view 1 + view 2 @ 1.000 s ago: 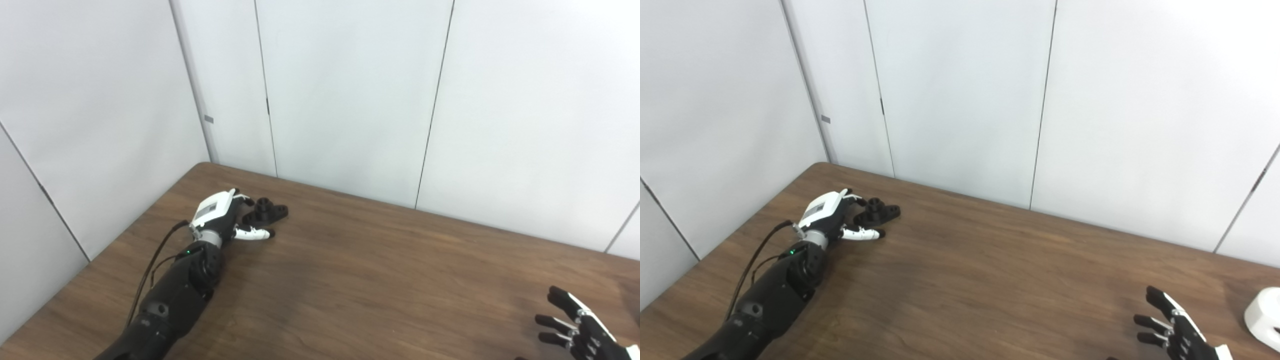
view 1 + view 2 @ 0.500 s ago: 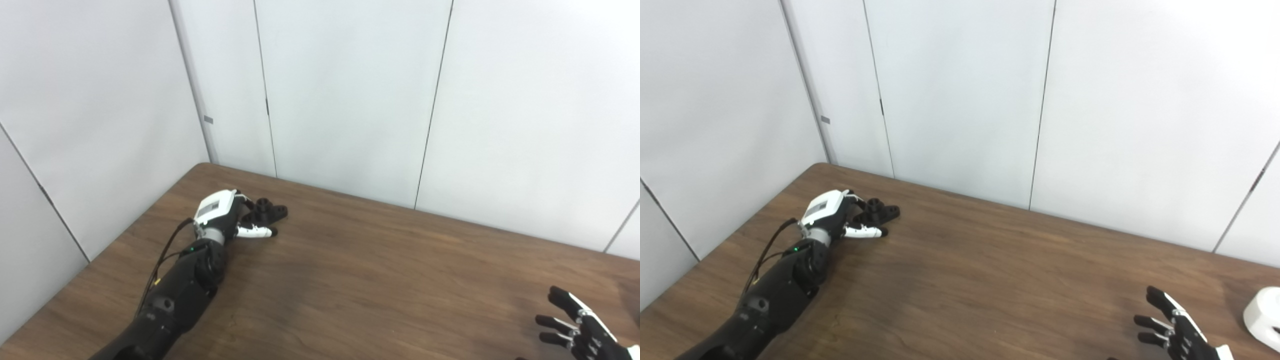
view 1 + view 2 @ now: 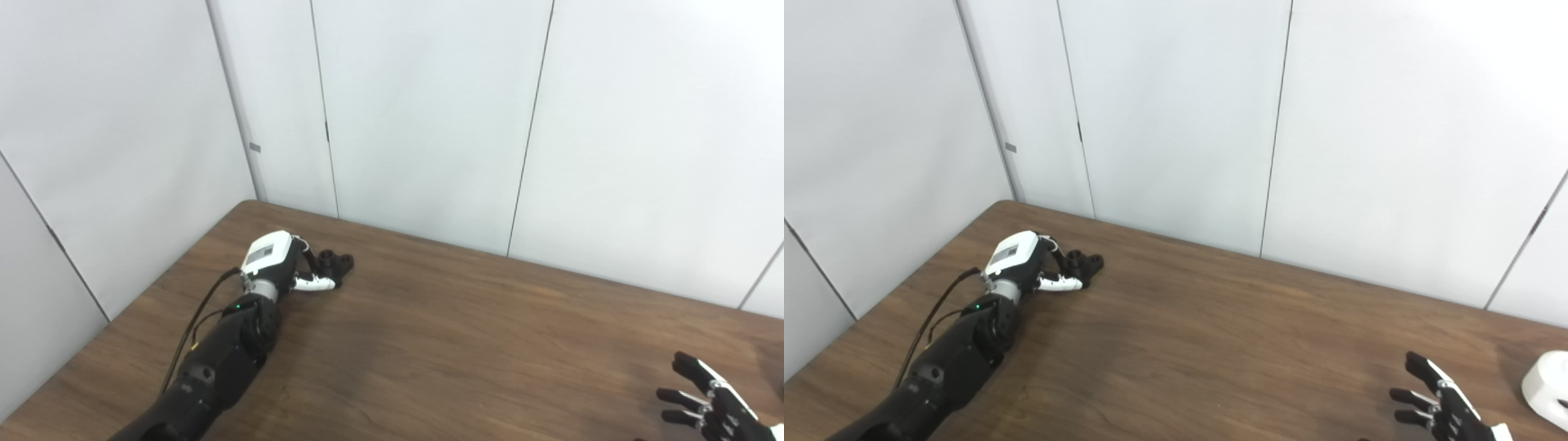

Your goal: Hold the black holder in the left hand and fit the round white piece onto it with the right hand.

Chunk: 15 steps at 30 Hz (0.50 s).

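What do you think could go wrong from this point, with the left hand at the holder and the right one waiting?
1. The left hand is closing on the black holder, which lies flat on the table; the fingers may slide it away rather than get under it.
2. The round white piece sits at the right picture edge, cut off in one view and absent from the other, so the open right hand would be reaching for something partly out of sight.

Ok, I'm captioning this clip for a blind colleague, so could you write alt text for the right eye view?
The left hand reaches to the far left of a brown wooden table, its fingers closing around a small black holder that lies there. At the bottom right, the right hand waits open, beside a round white piece at the frame's edge. White wall panels stand behind.
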### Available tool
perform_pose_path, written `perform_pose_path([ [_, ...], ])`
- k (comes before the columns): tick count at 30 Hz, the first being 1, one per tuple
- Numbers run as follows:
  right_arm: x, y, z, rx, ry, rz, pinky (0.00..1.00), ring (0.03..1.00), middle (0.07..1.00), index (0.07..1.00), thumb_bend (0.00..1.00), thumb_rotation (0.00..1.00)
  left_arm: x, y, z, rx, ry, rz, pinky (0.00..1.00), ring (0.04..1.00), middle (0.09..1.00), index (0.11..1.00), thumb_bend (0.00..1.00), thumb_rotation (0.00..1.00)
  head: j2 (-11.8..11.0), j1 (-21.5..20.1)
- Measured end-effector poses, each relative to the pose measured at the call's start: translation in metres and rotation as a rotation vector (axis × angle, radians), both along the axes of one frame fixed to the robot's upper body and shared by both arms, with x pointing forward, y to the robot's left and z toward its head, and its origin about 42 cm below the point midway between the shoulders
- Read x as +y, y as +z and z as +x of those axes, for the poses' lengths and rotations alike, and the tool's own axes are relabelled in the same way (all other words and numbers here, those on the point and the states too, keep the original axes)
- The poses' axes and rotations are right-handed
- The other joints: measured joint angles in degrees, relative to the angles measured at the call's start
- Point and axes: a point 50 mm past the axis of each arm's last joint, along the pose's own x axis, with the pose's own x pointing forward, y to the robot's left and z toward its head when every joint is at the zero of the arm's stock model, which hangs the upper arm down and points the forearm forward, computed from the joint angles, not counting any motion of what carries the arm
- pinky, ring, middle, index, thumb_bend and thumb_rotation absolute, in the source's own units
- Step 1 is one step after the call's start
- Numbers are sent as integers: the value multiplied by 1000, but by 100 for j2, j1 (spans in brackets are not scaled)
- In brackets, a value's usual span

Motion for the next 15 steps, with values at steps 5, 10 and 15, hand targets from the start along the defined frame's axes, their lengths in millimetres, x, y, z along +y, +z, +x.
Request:
perform_pose_path([
  [5, 0, -2, 1, 6, 0, -1, 653, 737, 881, 858, 634, 0, -2, -2, -4, -26, -16, -17, 1000, 965, 875, 483, 524, 56, -9, -61],
  [10, 1, -2, 3, 0, 2, -6, 621, 727, 876, 847, 642, 0, -11, -6, -14, -51, -54, -39, 1000, 954, 877, 484, 524, 57, -17, -149],
  [15, 3, -5, 7, -3, 9, -4, 615, 725, 869, 842, 650, 0, -31, -13, -22, -79, -137, -33, 994, 963, 888, 483, 525, 59, 0, -290],
])
